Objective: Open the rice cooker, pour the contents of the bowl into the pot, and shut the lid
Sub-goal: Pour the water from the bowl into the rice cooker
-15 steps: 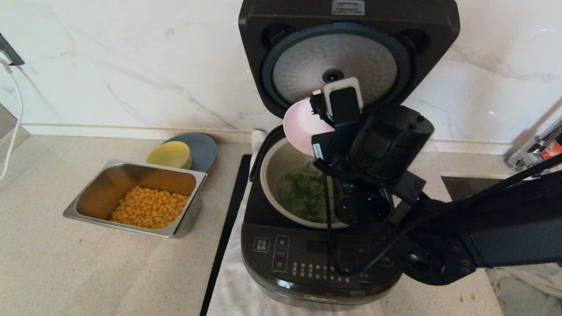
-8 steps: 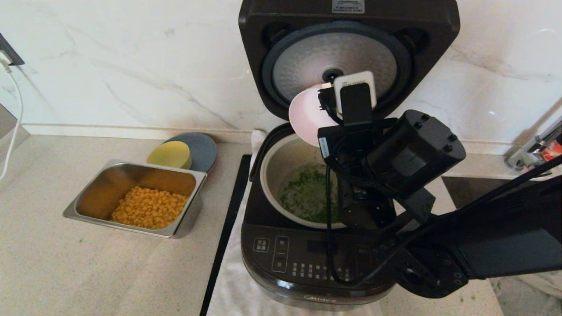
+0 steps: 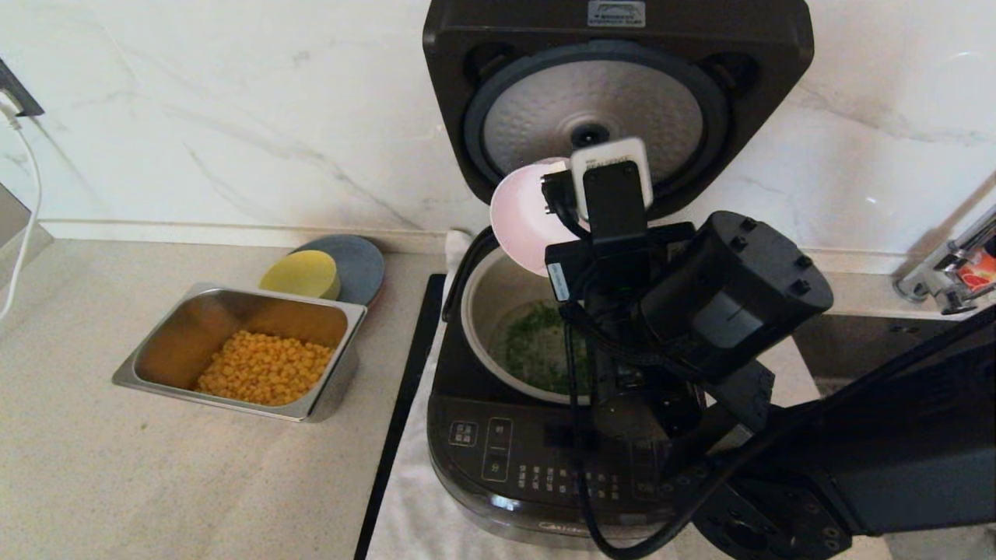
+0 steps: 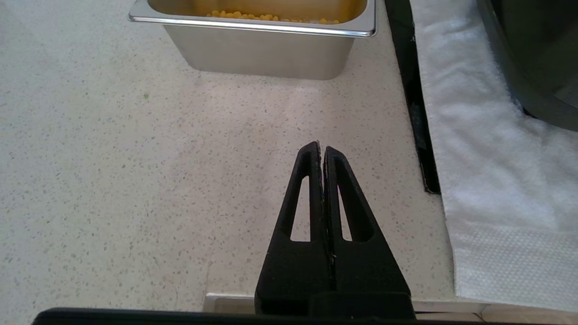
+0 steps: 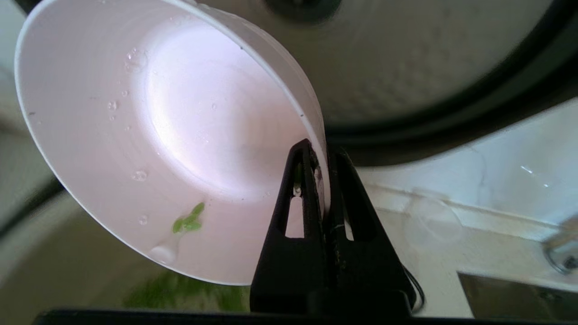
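The rice cooker stands open, its lid upright with the dimpled silver disc facing me. Chopped green herbs lie in the grey pot. My right gripper is shut on the rim of the small white bowl, held tipped on its side above the pot's back edge. The bowl is nearly empty, with a few green bits and water drops stuck inside. My left gripper is shut on nothing, low over the counter and out of the head view.
A steel tray of corn sits on the counter to the left, a yellow dish on a grey plate behind it. A white cloth lies under the cooker. A sink and tap are at right.
My right arm has shifted a little left with the bowl after rising and tilting it steeper. More of the pot's herbs are covered by the arm.
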`<state>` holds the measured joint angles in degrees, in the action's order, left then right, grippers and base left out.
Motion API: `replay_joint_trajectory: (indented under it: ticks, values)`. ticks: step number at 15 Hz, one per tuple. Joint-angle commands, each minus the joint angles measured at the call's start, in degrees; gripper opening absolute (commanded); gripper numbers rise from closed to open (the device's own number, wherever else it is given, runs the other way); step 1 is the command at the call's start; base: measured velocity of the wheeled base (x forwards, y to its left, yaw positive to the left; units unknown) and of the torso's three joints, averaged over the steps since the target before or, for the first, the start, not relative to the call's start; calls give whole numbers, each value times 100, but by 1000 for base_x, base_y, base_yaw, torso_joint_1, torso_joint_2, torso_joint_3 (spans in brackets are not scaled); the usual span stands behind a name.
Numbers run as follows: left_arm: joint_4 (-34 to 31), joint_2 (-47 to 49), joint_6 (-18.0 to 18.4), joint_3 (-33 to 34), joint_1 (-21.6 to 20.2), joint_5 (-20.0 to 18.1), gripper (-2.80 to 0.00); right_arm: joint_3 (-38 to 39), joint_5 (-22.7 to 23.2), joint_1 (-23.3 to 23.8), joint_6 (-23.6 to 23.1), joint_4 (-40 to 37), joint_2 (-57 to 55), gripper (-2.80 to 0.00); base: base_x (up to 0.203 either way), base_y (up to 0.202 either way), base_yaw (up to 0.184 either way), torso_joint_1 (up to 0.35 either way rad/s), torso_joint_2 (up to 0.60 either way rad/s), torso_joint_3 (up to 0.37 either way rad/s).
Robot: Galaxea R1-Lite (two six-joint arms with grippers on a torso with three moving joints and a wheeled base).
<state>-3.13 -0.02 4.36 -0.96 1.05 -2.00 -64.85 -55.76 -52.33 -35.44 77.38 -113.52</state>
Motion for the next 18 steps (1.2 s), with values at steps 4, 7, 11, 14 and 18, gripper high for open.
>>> replay_joint_trajectory:
  ticks: [4, 7, 11, 14, 18]
  values:
    - [-3, -6, 4, 0, 1, -2, -280, 127, -58, -43, 197, -514, 253, -280, 0, 0, 0, 0, 0, 0]
    - [-3, -6, 4, 0, 1, -2, -280, 57, -53, -85, 788, -1659, 676, -280, 0, 0, 0, 0, 0, 0]
    - [-3, -6, 4, 0, 1, -2, -280, -7, 120, -87, 1957, -3766, 1425, -280, 0, 0, 0, 0, 0, 0]
    - [-3, -6, 4, 0, 1, -2, -280, -348, 439, -92, 3390, -5976, 2051, -280, 0, 0, 0, 0, 0, 0]
    - [-3, -6, 4, 0, 1, -2, -280, -790, 1521, -71, 5135, -9058, 3139, -280, 0, 0, 0, 0, 0, 0]
